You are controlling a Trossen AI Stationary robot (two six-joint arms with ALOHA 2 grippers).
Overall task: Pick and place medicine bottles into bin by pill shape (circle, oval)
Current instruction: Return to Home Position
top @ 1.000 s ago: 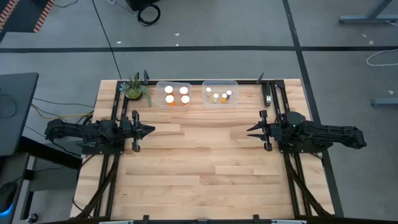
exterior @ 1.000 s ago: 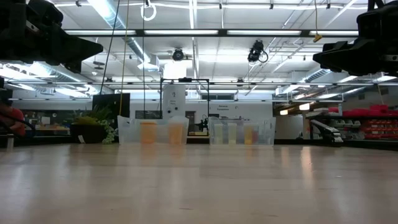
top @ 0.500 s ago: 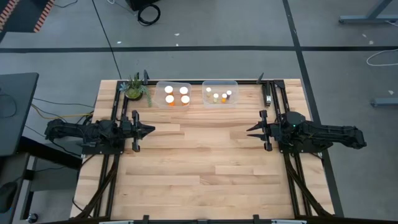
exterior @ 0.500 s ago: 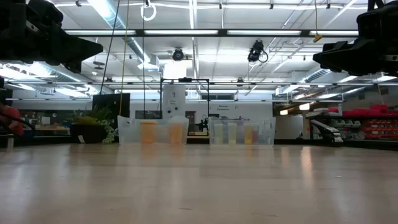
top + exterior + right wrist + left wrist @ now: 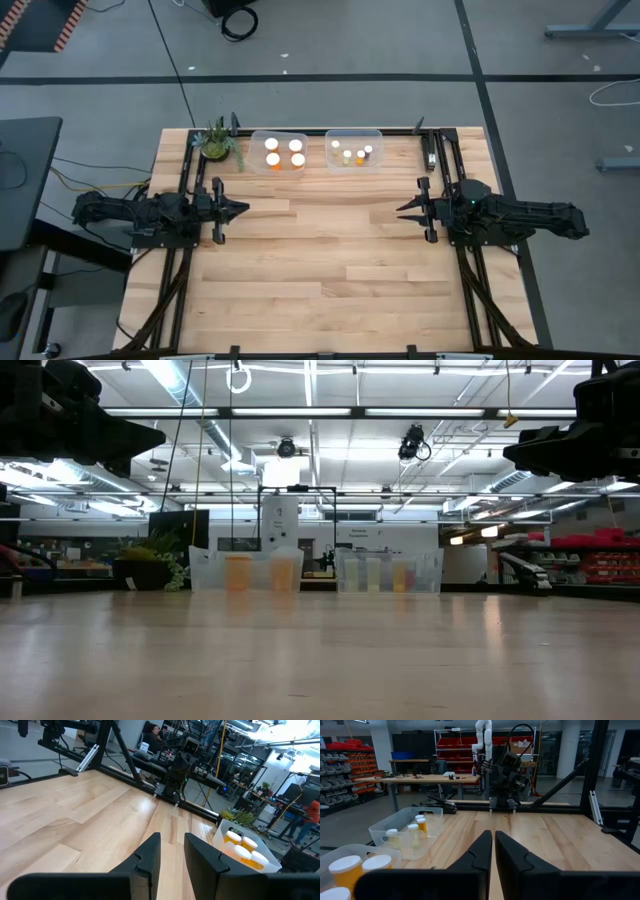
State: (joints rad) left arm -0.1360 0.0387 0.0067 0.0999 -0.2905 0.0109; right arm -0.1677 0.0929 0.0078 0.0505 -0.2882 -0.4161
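Table (image 5: 330,270): the middle and front of the wood top are open room, and all the clutter sits along the back edge. Black rails (image 5: 184,270) run down both side edges, so my working width is what lies between them. Left gripper (image 5: 243,208) hangs over the left side, pointing inward, fingers pressed nearly together, holding nothing. Right gripper (image 5: 400,211) mirrors it over the right side, well apart from the left one. Its fingers stand a narrow gap apart and it's empty too. In the low view both hang high off the surface. Left bin (image 5: 278,132) and right bin (image 5: 354,131) are clear plastic, side by side near the centre of the back edge, with a small gap between them. Potted plant (image 5: 218,143) sits just beside the left bin, toward the back-left corner. There's a dark part (image 5: 429,152) by the back-right rail, can't tell what it is. Four large orange bottles (image 5: 272,144) with white caps stand upright in the left bin, two by two. I count four small bottles (image 5: 347,155) bunched in the right bin. Can't read pill shapes from here.
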